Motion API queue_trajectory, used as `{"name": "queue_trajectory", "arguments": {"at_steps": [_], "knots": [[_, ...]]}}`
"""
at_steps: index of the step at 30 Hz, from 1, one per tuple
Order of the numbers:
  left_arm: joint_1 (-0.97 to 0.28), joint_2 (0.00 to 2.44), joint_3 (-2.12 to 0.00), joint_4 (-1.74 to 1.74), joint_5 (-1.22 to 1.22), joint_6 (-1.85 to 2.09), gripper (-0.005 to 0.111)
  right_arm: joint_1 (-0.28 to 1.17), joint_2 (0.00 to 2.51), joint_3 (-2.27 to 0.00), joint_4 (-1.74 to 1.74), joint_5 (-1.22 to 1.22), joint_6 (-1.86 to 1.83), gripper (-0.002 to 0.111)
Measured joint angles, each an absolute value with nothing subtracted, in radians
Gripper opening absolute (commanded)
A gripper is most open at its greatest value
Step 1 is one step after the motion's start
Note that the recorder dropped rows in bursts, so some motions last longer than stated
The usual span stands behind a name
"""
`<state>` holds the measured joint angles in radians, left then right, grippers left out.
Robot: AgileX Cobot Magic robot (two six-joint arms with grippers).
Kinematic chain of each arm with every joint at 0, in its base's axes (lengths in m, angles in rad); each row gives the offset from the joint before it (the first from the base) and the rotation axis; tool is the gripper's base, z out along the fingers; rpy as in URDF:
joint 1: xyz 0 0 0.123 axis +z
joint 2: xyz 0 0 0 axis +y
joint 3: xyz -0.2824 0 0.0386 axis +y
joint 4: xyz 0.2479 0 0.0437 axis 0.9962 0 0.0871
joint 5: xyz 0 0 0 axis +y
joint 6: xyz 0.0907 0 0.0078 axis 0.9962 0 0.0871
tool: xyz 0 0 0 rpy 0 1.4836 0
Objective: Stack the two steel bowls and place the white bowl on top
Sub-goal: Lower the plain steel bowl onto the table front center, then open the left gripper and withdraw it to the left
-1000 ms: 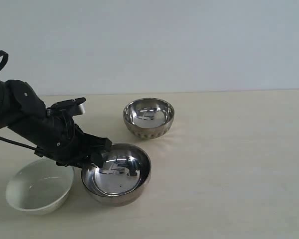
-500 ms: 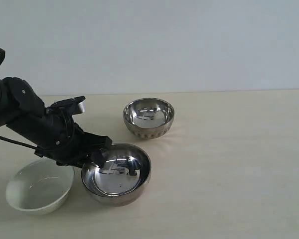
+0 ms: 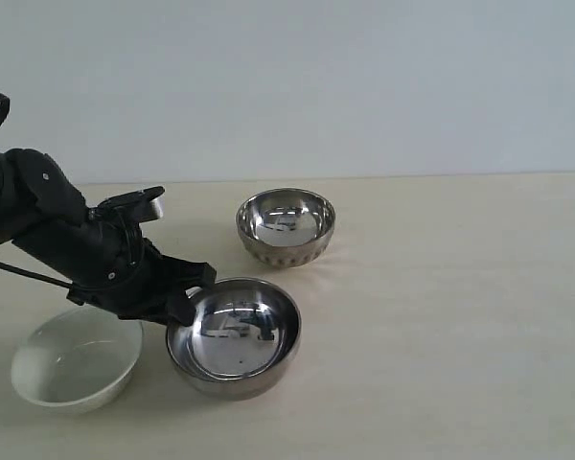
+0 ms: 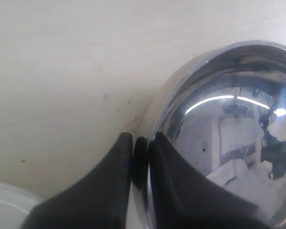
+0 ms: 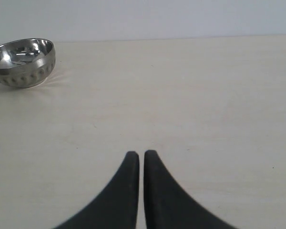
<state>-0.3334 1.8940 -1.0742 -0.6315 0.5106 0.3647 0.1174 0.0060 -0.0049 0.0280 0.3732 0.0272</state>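
Toward the tabletop's (image 3: 441, 316) near left corner, the left tool (image 4: 140, 143) pinches the smooth bowl's (image 3: 238, 335) thin rim; it looks light, stiff, slippery.

The exterior view looks slightly down across the table (image 3: 441, 316) toward a pale wall (image 3: 364, 86), far enough to hold all three bowls. The left wrist view sits very close behind the left gripper (image 4: 139, 143), facing down on the smooth steel bowl (image 4: 229, 143) and an edge of the white bowl (image 4: 2, 211). The right wrist view looks low along the table, sharing the distant ribbed steel bowl (image 5: 23, 62) with the exterior view.
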Motion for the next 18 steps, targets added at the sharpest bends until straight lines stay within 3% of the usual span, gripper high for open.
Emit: {"name": "queue_trajectory", "arguments": {"at_steps": [18], "knots": [[-0.35, 1.894, -1.074, -0.63, 0.59, 0.379, 0.009, 0.117, 0.006, -0.005, 0.028, 0.373, 0.027, 0.0]]}}
